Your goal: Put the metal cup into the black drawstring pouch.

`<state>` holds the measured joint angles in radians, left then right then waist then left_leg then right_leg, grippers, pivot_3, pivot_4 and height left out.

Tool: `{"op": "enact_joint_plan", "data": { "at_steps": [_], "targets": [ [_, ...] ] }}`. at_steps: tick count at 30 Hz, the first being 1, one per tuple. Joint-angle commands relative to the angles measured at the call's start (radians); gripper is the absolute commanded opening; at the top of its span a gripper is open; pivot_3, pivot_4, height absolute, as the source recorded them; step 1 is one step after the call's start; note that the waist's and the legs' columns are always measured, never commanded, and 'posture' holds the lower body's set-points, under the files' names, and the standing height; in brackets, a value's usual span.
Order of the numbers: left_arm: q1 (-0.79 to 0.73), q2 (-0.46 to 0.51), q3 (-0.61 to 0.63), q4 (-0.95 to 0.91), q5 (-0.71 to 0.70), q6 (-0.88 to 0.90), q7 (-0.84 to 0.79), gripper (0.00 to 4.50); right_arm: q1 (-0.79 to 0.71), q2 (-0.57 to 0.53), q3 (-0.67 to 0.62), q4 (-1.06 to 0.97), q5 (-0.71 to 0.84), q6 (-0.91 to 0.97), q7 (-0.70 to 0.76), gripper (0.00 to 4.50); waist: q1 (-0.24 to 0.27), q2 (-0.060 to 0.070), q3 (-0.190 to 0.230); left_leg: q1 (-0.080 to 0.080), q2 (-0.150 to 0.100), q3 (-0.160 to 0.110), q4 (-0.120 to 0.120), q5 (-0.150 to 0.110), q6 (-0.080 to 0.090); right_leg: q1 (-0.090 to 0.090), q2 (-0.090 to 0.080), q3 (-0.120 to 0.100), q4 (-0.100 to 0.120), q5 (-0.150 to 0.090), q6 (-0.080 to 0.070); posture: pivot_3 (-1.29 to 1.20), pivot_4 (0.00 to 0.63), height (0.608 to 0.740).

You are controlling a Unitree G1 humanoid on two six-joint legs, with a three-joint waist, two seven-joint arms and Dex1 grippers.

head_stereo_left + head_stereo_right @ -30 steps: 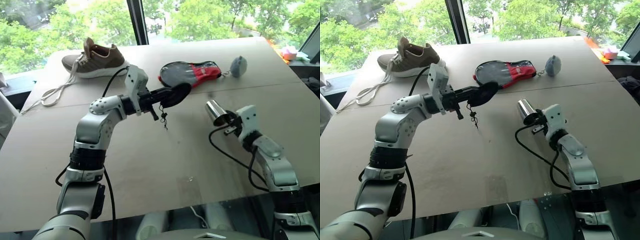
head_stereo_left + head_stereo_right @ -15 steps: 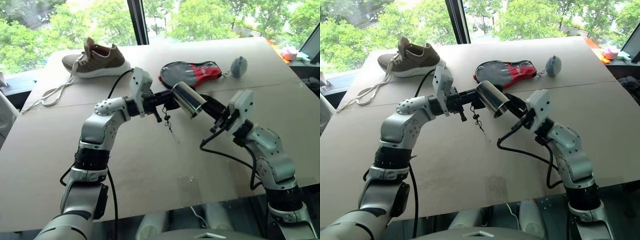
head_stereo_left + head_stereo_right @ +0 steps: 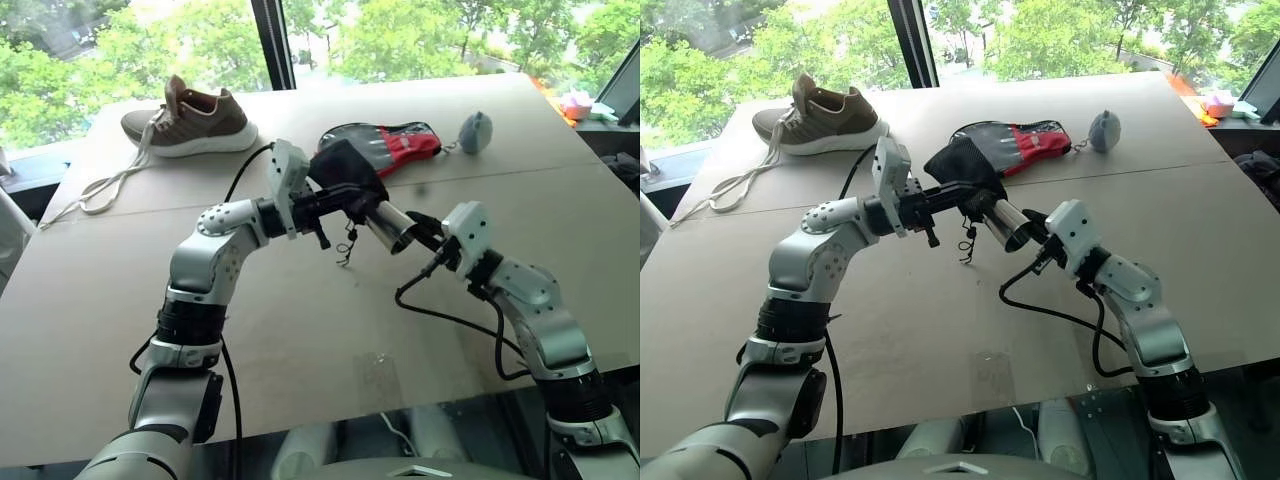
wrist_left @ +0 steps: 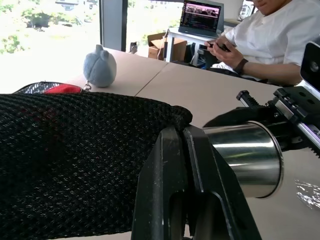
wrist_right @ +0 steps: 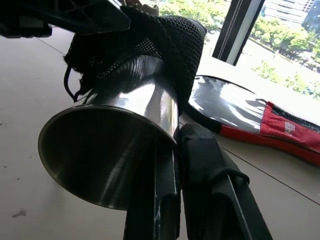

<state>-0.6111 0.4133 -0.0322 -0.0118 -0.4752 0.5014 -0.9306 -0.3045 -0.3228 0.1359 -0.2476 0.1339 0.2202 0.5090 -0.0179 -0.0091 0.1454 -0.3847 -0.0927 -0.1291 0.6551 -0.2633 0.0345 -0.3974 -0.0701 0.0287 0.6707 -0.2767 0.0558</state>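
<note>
Right wrist view: metal cup [image 5: 115, 145] half inside the black drawstring pouch [image 5: 165, 45], held up above mid-desk.
Right end effector [image 5: 175, 165] pinches the slick rigid rim; left end effector [image 4: 185, 150] clamps the floppy pouch mouth, probably fine grip spots.

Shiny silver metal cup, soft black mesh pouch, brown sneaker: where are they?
Shiny silver metal cup [image 3: 392, 226], left eye view, bare side near its open rim.
Soft black mesh pouch [image 3: 345, 168], left eye view, fabric body.
Brown sneaker [image 3: 195, 120], left eye view, side.

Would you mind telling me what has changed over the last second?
The right tool carried the metal cup up and leftward, pushing its base into the black drawstring pouch, whose mouth the left tool pinches. Shoe, paddle case and grey pouch stayed put.
</note>
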Motion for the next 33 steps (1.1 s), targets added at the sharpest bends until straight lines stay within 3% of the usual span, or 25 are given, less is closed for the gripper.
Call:
{"op": "enact_joint_plan", "data": {
  "at_steps": [1,6,10,15,17,19,22,25,27,28,31,33],
  "targets": [
    [0.007,-0.007,-0.021,-0.06,-0.017,0.002,-0.015,0.0,-0.048,0.084,-0.015,-0.004,-0.007,0.034,-0.104,0.06,0.001,0.0,0.0,0.0,0.0,0.0,0.0,0.0,0.0,0.0,0.0,0.0,0.0,0.0,0.0,0.0,0.15,0.74],
    [0.011,-0.01,-0.034,-0.056,-0.01,-0.003,-0.027,0.0,-0.043,0.237,-0.087,-0.042,0.175,0.141,-0.148,0.06,0.003,0.0,0.0,0.0,0.0,-0.001,0.0,0.0,0.0,0.0,0.0,0.0,0.0,0.0,0.0,0.0,0.15,0.74],
    [0.006,-0.015,-0.031,-0.056,-0.024,-0.005,-0.045,0.0,-0.037,0.289,-0.125,-0.068,0.289,0.259,-0.162,0.06,0.002,0.0,0.0,0.0,0.0,-0.001,0.0,0.0,0.0,0.0,0.0,0.0,-0.001,0.0,0.0,0.0,0.15,0.74],
    [0.009,-0.023,-0.044,-0.079,-0.062,0.021,-0.072,0.0,-0.03,0.436,-0.225,-0.089,0.569,0.431,-0.247,0.06,0.0,0.0,0.0,0.0,0.0,-0.001,-0.002,0.0,0.0,-0.001,0.0,0.001,-0.001,0.0,0.0,0.0,0.15,0.74],
    [0.01,-0.022,-0.049,-0.085,-0.072,0.034,-0.079,0.0,-0.027,0.442,-0.246,-0.07,0.574,0.451,-0.273,0.06,-0.001,0.0,0.0,0.0,0.0,-0.001,-0.002,0.0,0.0,0.0,0.0,0.002,-0.001,0.0,0.0,0.0,0.15,0.74],
    [0.006,-0.024,-0.048,-0.087,-0.085,0.051,-0.078,0.0,-0.035,0.342,-0.15,-0.043,0.379,0.345,-0.254,0.06,0.0,0.0,0.0,0.0,0.0,-0.001,-0.002,0.0,0.0,-0.001,0.0,0.002,-0.001,0.0,0.0,0.0,0.15,0.74],
    [-0.014,-0.044,-0.041,-0.088,-0.108,0.089,-0.063,0.0,-0.079,0.075,0.088,-0.005,-0.006,0.177,-0.216,0.06,0.0,0.001,0.0,-0.001,-0.003,0.002,-0.001,0.0,0.0,-0.004,0.002,0.001,0.001,0.0,0.0,0.0,0.15,0.74],
    [-0.019,-0.061,-0.052,-0.088,-0.103,0.104,-0.053,0.0,-0.131,-0.079,0.216,0.038,-0.233,0.011,-0.2,0.06,-0.002,0.0,0.0,-0.001,-0.003,0.002,-0.001,0.0,0.0,-0.004,0.002,0.001,0.001,0.0,0.0,0.0,0.15,0.74],
    [-0.021,-0.07,-0.062,-0.084,-0.091,0.104,-0.047,0.0,-0.15,-0.123,0.252,0.056,-0.304,-0.071,-0.179,0.06,-0.004,0.0,0.0,-0.001,-0.001,0.003,-0.002,0.001,0.0,-0.005,0.0,0.002,0.001,0.0,0.0,0.0,0.15,0.74],
    [-0.023,-0.074,-0.067,-0.079,-0.082,0.1,-0.043,0.0,-0.149,-0.116,0.245,0.053,-0.291,-0.078,-0.17,0.06,-0.005,0.0,0.0,-0.001,-0.001,0.003,-0.002,0.001,-0.001,-0.005,0.0,0.002,0.001,0.0,0.0,0.0,0.15,0.74],
    [-0.02,-0.081,-0.069,-0.076,-0.077,0.096,-0.046,0.0,-0.1,0.053,0.12,0.013,-0.056,0.074,-0.183,0.06,-0.008,-0.002,0.0,-0.001,0.001,0.003,-0.002,0.001,-0.001,-0.005,0.001,0.003,0.001,0.0,0.0,0.0,0.15,0.74],
    [-0.012,-0.078,-0.074,-0.082,-0.073,0.095,-0.051,0.0,-0.072,0.223,-0.031,-0.024,0.203,0.26,-0.243,0.06,-0.01,-0.002,0.0,-0.001,0.001,0.002,-0.002,0.001,-0.001,-0.004,0.001,0.004,0.001,0.0,0.0,0.0,0.15,0.74]
  ]
}}
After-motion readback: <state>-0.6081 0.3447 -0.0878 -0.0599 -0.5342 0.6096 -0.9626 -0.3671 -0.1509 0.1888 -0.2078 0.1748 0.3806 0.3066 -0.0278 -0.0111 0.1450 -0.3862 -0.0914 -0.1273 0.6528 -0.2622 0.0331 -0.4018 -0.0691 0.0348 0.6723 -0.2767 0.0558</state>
